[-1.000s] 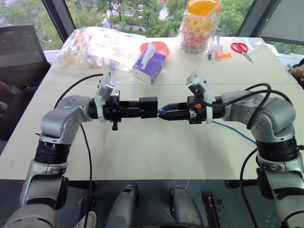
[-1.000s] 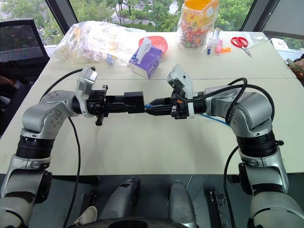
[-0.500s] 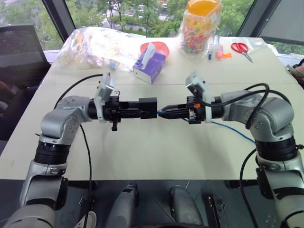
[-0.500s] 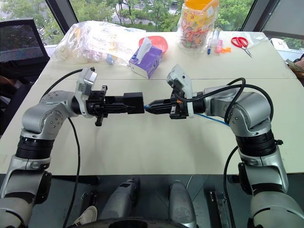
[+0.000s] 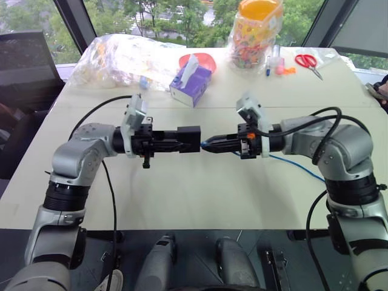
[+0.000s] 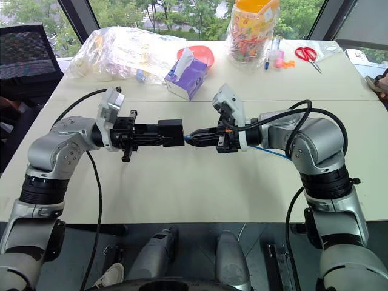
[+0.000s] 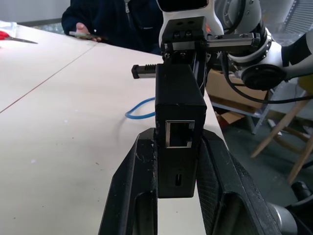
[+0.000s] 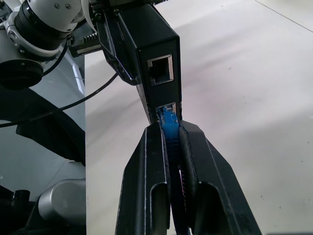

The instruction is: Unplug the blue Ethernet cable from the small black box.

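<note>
Above the middle of the table, my left gripper [image 5: 177,142] points right and is shut on the small black box [image 5: 190,134]. The box's port side faces my right gripper [image 5: 206,145], which points left and meets it tip to face. In the right wrist view the box [image 8: 146,54] shows two ports. The right gripper [image 8: 170,128] is shut on the plug of the blue Ethernet cable [image 8: 168,122], whose tip sits at the mouth of the lower port. The cable [image 5: 297,167] trails behind the right wrist over the table and off its near right edge. It also shows as a loop [image 7: 139,108] in the left wrist view.
A purple tissue box [image 5: 190,79], a red bowl [image 5: 203,60] and a crumpled plastic bag [image 5: 121,57] lie at the table's far side. A jar of sweets [image 5: 254,33], pens [image 5: 273,63] and red scissors [image 5: 308,62] are far right. A person [image 7: 117,22] sits beyond the right edge.
The right gripper's fingers have drawn together on the blue plug. Both arms and the box have stayed where they were.
</note>
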Action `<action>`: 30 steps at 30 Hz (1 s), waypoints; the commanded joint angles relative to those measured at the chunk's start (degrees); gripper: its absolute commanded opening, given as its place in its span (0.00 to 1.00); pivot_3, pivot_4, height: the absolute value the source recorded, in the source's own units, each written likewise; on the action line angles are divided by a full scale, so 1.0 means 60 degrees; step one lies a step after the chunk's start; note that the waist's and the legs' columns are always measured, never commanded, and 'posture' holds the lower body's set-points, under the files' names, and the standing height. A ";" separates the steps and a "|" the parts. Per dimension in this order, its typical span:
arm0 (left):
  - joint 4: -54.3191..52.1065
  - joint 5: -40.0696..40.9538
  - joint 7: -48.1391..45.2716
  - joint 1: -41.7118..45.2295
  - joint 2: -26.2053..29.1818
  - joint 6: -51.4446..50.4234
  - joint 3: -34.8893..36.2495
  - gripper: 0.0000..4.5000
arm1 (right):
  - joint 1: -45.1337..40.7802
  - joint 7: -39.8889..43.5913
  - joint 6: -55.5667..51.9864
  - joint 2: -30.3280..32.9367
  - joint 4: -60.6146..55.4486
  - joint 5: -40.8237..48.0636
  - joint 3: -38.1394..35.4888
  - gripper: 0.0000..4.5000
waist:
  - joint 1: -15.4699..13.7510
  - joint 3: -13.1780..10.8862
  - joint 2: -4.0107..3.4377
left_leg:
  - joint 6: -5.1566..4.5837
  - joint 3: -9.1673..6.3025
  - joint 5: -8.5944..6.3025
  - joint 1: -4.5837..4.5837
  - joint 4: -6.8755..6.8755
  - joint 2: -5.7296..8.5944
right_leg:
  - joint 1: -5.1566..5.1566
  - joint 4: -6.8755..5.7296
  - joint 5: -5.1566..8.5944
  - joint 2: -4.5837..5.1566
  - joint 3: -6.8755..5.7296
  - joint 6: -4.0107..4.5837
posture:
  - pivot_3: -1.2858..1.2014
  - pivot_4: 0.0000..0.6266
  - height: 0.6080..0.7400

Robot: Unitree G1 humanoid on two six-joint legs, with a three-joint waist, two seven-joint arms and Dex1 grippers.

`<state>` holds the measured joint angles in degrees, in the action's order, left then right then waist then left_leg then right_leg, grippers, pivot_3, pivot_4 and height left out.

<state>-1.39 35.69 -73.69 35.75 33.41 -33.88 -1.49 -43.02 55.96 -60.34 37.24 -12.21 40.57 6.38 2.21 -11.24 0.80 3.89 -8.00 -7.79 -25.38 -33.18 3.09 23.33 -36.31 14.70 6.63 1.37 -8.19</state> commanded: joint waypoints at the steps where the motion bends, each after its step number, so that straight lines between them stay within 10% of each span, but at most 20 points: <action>1: -0.0433 0.0228 -0.0126 -0.0012 0.0247 -0.0103 0.0162 0.11 | -0.0018 -0.0013 0.0598 0.0315 0.0803 -0.0426 -0.0456 0.01 | 0.0002 0.0000 0.0000 | 0.0000 0.0001 0.0000 0.0000 0.0000 0.0000 | 0.0000 0.0000 0.0000 0.0000 0.0000 0.0000 | 0.52 0.24 0.91; 30: -0.1040 0.0690 -0.0243 -0.0262 0.0600 -0.0398 0.0340 0.11 | 0.0697 0.1158 0.2208 0.1900 0.1772 -0.1018 0.0921 0.01 | -0.0005 -0.0002 0.0002 | -0.0001 0.0002 -0.0001 -0.0003 0.0002 0.0000 | 0.0000 0.0008 0.0001 0.0003 0.0001 0.0001 | 0.52 0.24 0.91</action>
<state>-4.87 35.96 -72.25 33.67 34.17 -37.22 -4.99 -40.52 64.68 -45.70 43.71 -6.40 39.42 15.27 2.18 -11.25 0.81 3.88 -7.99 -7.80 -25.40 -33.17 3.09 23.33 -36.27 14.70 6.64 1.38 -8.19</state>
